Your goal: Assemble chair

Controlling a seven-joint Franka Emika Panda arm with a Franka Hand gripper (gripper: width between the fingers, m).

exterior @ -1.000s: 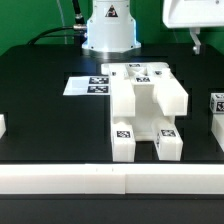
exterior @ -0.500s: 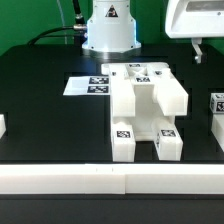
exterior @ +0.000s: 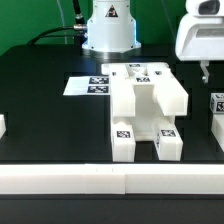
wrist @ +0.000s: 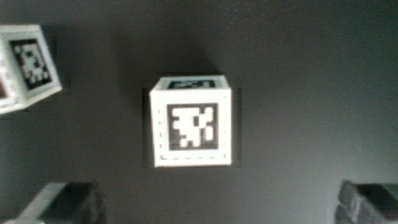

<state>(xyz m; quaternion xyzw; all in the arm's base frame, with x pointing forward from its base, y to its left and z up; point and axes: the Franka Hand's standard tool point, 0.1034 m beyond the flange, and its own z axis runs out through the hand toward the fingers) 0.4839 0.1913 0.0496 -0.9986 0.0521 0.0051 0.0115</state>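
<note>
The part-built chair stands in the middle of the desk, just beside the marker board, while the jaws hang wide apart over a loose tagged white block at the exterior view's right.

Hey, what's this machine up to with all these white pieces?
A robot arm is building a chair from white tagged parts. The large piece sits mid-table, untouched. The gripper hangs open and empty above a small block, which lies lined up between its fingers, so a pick-up probably comes next.
</note>
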